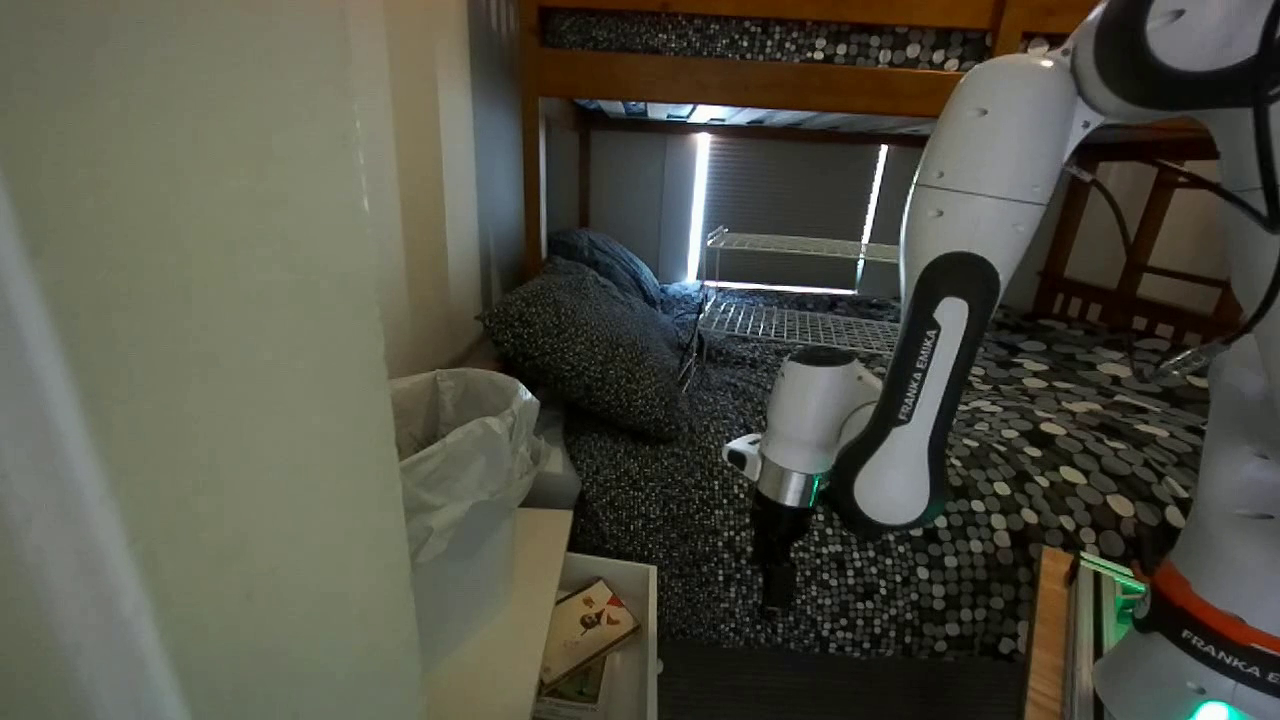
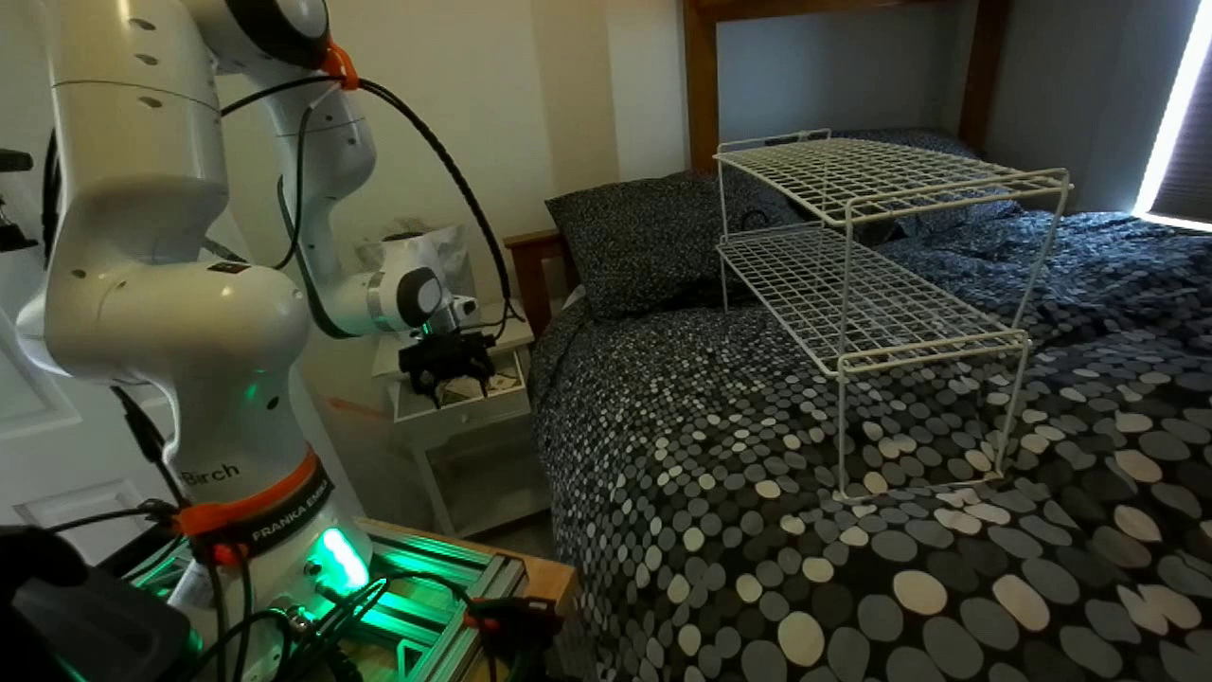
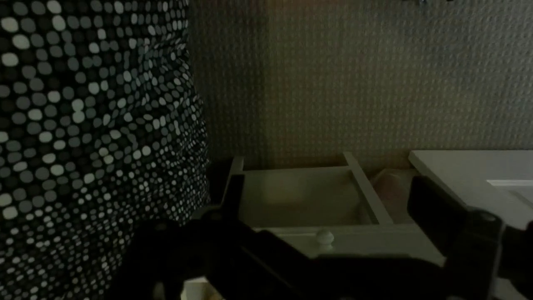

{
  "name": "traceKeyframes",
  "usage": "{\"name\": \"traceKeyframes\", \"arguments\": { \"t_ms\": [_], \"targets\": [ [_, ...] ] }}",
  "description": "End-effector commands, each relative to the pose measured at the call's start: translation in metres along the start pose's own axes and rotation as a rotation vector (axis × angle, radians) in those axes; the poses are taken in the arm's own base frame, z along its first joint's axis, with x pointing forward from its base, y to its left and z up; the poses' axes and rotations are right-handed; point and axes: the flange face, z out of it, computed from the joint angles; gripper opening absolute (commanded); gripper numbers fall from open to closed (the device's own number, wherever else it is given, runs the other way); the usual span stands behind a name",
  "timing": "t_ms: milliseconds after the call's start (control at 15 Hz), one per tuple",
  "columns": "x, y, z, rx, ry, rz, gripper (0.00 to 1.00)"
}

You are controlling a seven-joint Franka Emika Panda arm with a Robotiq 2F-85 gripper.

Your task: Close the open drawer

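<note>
Beside the bed (image 2: pixel 701 493), open drawer (image 2: pixel 497 407).

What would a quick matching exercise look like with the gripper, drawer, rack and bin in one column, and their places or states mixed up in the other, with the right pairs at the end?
Things:
1. Gripper
2. Drawer
3. Rack
4. Bin

Places and states:
A. standing on the bed
B. lined with a bag
C. fingers spread apart
D. pulled out, with items inside

Right pairs:
1-C
2-D
3-A
4-B
</note>
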Motion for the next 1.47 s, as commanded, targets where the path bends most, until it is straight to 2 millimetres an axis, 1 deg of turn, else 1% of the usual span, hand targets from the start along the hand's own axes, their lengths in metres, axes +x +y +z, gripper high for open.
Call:
{"name": "traceKeyframes", "arguments": {
  "t_ms": [0,200,400,733,1000,1400],
  "targets": [
    [0.006,-0.008,0.035,-0.036,0.011,0.030,1.00],
    [0.013,-0.015,0.059,-0.050,0.021,0.049,1.00],
    [0.024,-0.022,0.080,-0.046,0.060,0.056,1.00],
    [0.034,-0.023,0.109,-0.042,0.096,0.047,1.00],
    [0.049,-0.026,0.126,-0.021,0.125,0.053,1.00],
    [0.073,-0.022,0.138,-0.033,0.208,0.052,1.00]
  ]
}}
